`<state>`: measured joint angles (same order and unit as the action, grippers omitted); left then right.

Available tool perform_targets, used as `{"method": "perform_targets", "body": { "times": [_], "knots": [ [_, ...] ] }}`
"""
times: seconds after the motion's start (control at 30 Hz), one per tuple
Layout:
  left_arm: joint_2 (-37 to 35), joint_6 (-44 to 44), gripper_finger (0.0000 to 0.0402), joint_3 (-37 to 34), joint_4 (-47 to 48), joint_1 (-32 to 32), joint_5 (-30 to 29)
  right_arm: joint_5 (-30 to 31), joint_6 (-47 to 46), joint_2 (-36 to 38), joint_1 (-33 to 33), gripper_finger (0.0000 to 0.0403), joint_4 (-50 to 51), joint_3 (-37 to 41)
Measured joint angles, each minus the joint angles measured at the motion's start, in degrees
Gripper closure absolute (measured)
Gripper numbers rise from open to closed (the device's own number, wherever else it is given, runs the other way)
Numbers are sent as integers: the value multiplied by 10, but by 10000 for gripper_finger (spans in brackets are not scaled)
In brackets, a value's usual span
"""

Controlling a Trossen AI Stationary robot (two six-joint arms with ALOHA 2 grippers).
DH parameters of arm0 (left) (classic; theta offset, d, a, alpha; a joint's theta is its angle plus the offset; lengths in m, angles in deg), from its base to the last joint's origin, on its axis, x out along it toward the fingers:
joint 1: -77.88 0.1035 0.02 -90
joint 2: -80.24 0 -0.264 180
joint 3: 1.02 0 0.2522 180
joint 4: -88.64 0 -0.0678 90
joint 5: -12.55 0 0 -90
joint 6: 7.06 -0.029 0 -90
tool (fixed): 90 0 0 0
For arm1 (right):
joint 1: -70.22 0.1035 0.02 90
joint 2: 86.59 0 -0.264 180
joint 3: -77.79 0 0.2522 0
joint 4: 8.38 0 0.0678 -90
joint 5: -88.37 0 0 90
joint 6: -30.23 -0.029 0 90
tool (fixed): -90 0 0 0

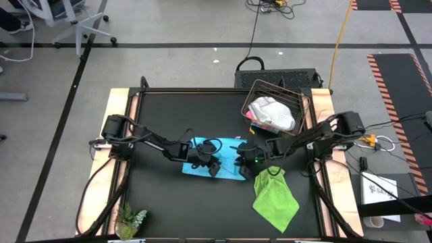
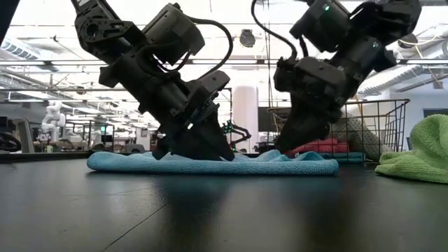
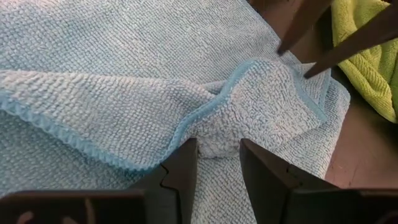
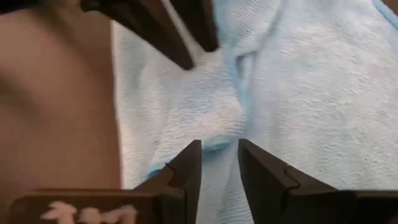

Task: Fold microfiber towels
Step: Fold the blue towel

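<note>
Two hands sit on the light blue microfiber towel (image 1: pixel 214 162) mid-worktop: left hand (image 3: pixel 217 155) part-open over a bunched fold, right hand (image 4: pixel 219 152) part-open, seemingly releasing. Next, flatten the fold.

I am getting even, bright light from overhead in the high view; the matte black tabletop (image 1: pixel 169 196) is showing no glare and only faint, soft shadows under the arms. In the low view I am looking straight into bright ceiling strip lights (image 2: pixel 42 66) that are washing out the room behind, so both dark arms are reading nearly as silhouettes, and the tabletop is picking up a dull sheen and a broad shadow. The left wrist view is rendering the light blue looped microfiber towel (image 3: pixel 124 93) crisply. The right wrist view is coming through soft and blurred, with a warm cast.
</note>
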<state>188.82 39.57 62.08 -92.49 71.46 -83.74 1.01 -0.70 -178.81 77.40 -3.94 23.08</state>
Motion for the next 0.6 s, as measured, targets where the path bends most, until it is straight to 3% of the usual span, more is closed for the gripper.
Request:
{"method": "perform_targets", "body": {
  "times": [0.2,0.6],
  "knots": [
    [0,0,275,0,-3,0,-1,-12,-14,-19,-15,286,-17,0],
    [1,0,275,-1,-4,0,-7,-29,-19,-23,-16,288,-92,0]
  ]
}}
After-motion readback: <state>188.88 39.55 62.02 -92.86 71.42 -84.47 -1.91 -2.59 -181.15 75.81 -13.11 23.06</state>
